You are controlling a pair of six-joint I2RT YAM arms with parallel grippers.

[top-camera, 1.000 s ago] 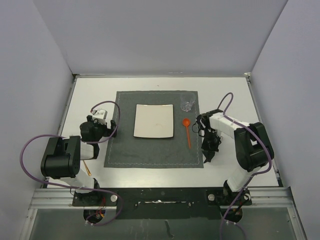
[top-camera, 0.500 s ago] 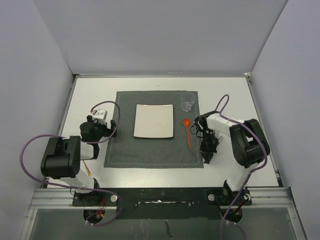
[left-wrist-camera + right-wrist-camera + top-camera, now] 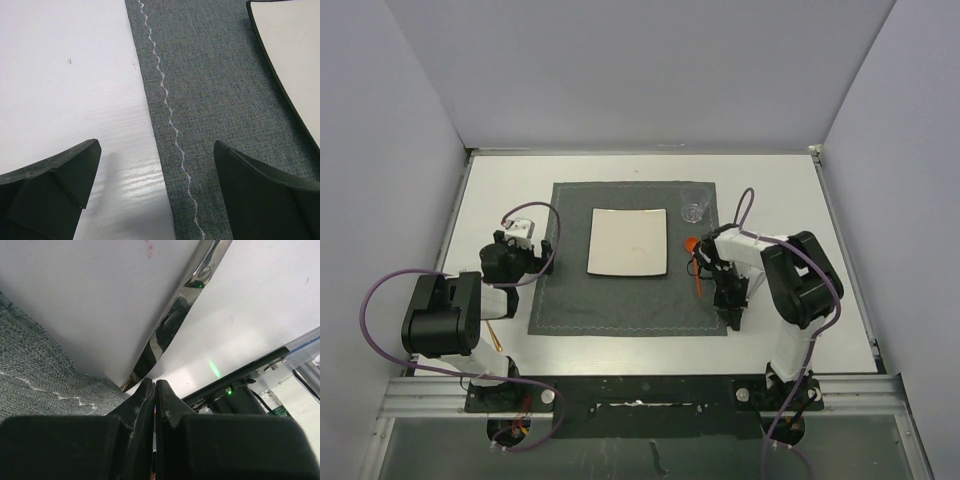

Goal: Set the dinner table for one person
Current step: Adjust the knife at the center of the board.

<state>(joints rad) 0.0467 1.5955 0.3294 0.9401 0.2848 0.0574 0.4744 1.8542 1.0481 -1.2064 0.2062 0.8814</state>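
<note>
On the white dinner table (image 3: 770,190) lies a dark grey placemat (image 3: 620,300) with a square white plate (image 3: 628,242) at its middle. A clear glass (image 3: 694,209) stands at the mat's far right corner, and an orange spoon (image 3: 698,280) lies right of the plate. My right gripper (image 3: 732,318) is shut, pointing at the near edge over the mat's right border, just right of the spoon. In the right wrist view a shiny metal strip (image 3: 170,325) runs away from the shut fingertips of the right gripper (image 3: 154,382); I cannot tell whether it is held. My left gripper (image 3: 542,258) hangs open over the mat's left edge.
The left wrist view shows the open left gripper (image 3: 156,150) over the placemat's stitched edge (image 3: 210,75), bare table (image 3: 60,75) and the plate's rim (image 3: 295,50). A thin orange stick (image 3: 494,335) lies by the left arm's base. The black front rail (image 3: 250,372) lies beyond the right fingers.
The right arm has swung left, bringing its wrist over the spoon's bowl and its gripper closer to the mat's right edge. The left arm has not moved.
</note>
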